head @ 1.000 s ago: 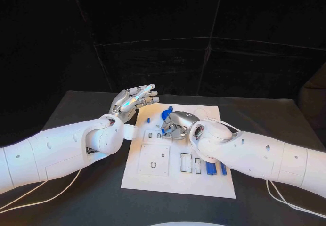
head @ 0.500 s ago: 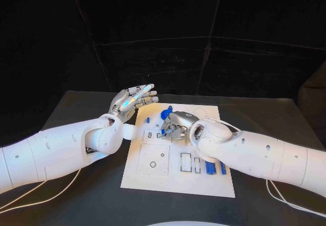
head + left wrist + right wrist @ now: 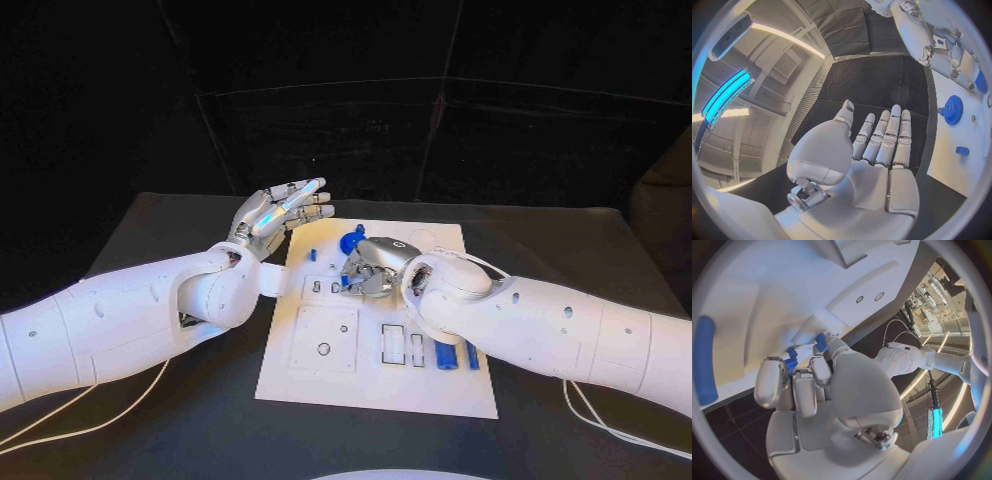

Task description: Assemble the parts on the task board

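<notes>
The white task board point(image 3: 378, 385) lies in the middle of the black table. My right hand point(image 3: 375, 266) rests low over the board's upper middle, fingers curled in, and pinches a small blue part point(image 3: 791, 363) at its fingertips above the board point(image 3: 786, 290). My left hand point(image 3: 283, 214) hovers open beside the board's far left corner, fingers straight and together, palm empty point(image 3: 873, 155). A blue gear point(image 3: 352, 240) stands on the board between the two hands, also seen from the left wrist point(image 3: 952, 110). A small blue piece point(image 3: 313, 255) lies close to it.
Two blue bars point(image 3: 447, 357) lie side by side at the board's right edge, next to rectangular slots point(image 3: 392, 344). One long blue bar point(image 3: 704, 360) lies on the board beside my right hand. Black table point(image 3: 159, 420) surrounds the board.
</notes>
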Robot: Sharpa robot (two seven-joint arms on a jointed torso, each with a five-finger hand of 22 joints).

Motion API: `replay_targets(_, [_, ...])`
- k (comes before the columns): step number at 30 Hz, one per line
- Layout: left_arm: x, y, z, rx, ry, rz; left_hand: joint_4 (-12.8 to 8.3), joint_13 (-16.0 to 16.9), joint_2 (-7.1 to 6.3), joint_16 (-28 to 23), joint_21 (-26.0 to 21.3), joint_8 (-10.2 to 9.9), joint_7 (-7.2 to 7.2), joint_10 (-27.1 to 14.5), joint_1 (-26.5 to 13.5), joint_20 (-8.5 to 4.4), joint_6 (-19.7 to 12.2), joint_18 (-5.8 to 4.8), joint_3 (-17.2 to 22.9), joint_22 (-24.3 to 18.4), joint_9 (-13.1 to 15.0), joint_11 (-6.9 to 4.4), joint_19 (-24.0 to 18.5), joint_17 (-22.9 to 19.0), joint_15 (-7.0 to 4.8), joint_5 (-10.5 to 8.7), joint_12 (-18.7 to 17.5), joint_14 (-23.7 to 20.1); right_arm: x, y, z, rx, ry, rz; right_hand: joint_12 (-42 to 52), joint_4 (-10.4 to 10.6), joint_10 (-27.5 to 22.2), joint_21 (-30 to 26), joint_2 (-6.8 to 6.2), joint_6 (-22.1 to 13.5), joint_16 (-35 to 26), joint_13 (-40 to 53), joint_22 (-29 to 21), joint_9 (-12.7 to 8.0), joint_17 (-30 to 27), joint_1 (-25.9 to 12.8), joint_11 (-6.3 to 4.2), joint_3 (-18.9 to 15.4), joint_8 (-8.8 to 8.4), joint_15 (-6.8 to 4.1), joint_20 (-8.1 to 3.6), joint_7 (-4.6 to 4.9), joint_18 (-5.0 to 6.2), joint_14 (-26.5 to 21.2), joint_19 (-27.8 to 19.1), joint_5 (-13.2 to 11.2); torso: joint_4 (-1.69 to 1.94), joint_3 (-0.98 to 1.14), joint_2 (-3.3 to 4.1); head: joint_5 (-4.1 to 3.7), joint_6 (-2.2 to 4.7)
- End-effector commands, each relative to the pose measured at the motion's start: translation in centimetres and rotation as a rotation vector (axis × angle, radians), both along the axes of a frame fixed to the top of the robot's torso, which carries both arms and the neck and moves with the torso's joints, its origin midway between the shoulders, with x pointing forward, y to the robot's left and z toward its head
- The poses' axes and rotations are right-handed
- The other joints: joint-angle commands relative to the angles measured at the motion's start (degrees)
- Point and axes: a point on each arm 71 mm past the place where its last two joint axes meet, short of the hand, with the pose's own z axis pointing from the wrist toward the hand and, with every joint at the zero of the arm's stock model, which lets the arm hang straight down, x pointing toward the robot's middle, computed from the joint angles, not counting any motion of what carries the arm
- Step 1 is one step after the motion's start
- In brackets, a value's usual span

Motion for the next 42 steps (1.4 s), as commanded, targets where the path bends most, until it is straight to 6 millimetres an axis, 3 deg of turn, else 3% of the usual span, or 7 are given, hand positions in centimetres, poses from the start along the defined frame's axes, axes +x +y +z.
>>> replay_targets(1, [0.01, 0.0, 0.15, -0.004, -0.008, -0.002, -0.2, 0.0, 0.51, -0.2, 0.0, -0.2, 5.43, 0.4, 0.0, 0.03, 0.3, 0.45, 0.3, -0.1, 0.0, 0.02, -0.1, -0.1, -0.08, 0.31, -0.3, 0.4, -0.28, -0.19, -1.13, -0.058, 0.053, 0.0, -0.3, 0.2, -0.7, 0.0, -0.26, 0.1, -0.4, -0.1, 0.0, -0.2, 9.8, -0.4, 0.21, 0.4, -0.33, -0.01, -0.11, -0.2, -0.41, 4.7, -0.1, -0.3, 0.02, 0.0, 0.02, -0.06, 0.05])
replay_targets(13, [0.0, 0.04, 0.15, -0.003, -0.007, -0.002, -0.2, 0.0, 0.51, -0.2, 0.0, -0.2, 5.43, 0.4, 0.0, 0.03, 0.3, 0.45, 0.3, -0.1, 0.0, 0.02, -0.1, -0.1, -0.08, 0.31, -0.3, 0.4, -0.33, -0.27, -1.21, -0.07, 0.052, -0.005, -0.5, 0.2, -0.9, 0.0, -0.73, -0.1, -0.4, -0.2, -0.2, -0.3, 9.8, -0.8, 0.36, 0.4, -0.56, 0.13, 0.02, -0.04, -0.38, 4.7, -0.2, -0.3, 0.04, -0.01, -0.01, -0.14, -0.07])
replay_targets(23, [0.01, 0.04, 0.14, -0.003, -0.006, -0.003, -0.2, 0.0, 0.55, -0.2, 0.0, -0.2, 5.43, 0.4, 0.0, 0.03, 0.3, 0.46, 0.4, -0.1, 0.0, 0.03, -0.1, -0.1, -0.08, 0.31, -0.3, 0.4, -0.26, -0.36, -1.2, -0.073, 0.042, -0.021, -1.2, 0.8, -1.4, -0.1, -2.83, -1.9, -0.5, -0.7, -0.2, -0.7, 9.8, -2.6, 0.98, -0.2, -1.74, 0.65, 0.49, 0.66, -0.39, 4.7, -0.2, -0.5, 0.06, -0.03, -0.01, -0.19, -0.08])
replay_targets(27, [0.0, 0.02, 0.13, -0.004, -0.005, -0.005, -0.2, 0.0, 0.56, -0.2, 0.0, -0.2, 5.43, 0.4, 0.0, 0.03, 0.3, 0.46, 0.4, -0.1, 0.0, 0.03, -0.1, -0.1, -0.08, 0.31, -0.3, 0.4, -0.25, -0.34, -1.19, -0.074, 0.04, -0.025, -1.3, 1.1, -1.6, -0.1, -3.61, -2.5, -0.5, -0.8, -0.2, -0.8, 9.8, -3.2, 1.17, -0.7, -2.09, 0.84, 0.69, 0.84, -0.38, 4.7, -0.2, 0.6, 0.04, -0.03, 0.0, -0.22, -0.08])
replay_targets(37, [0.02, 0.03, 0.11, -0.003, -0.003, -0.006, -0.2, 0.0, 0.56, -0.2, 0.0, -0.2, 5.43, 0.4, 0.0, 0.03, 0.3, 0.46, 0.4, -0.1, 0.0, 0.03, -0.1, -0.1, -0.08, 0.31, -0.3, 0.4, -0.21, -0.36, -1.18, -0.074, 0.035, -0.034, -1.5, 1.8, -1.8, -0.2, -4.5, -3.3, -0.7, -1.1, -0.3, -0.7, 9.5, -4.2, 1.36, -1.7, -2.45, 1.02, 0.89, 0.99, -0.35, 4.7, -0.3, 0.5, 0.05, -0.01, 0.0, -0.24, -0.11])
replay_targets(42, [0.04, 0.02, 0.09, -0.003, -0.003, -0.006, -0.2, 0.0, 0.61, -0.2, 0.0, -0.1, 5.39, 0.5, 0.0, 0.03, 0.9, 0.47, 0.4, -0.1, 0.1, -0.01, -0.1, -0.1, -0.1, 0.31, -0.3, 0.4, -0.15, -0.42, -1.05, -0.065, 0.017, -0.052, -2.1, 2.9, -2.1, -0.3, -4.88, -3.9, -0.7, -1.6, -0.4, -0.7, 9.5, -5.4, 1.45, -2.8, -2.63, 1.1, 1.0, 1.03, -0.33, 4.6, -0.3, -1.1, 0.03, 0.0, 0.0, -0.32, -0.1])
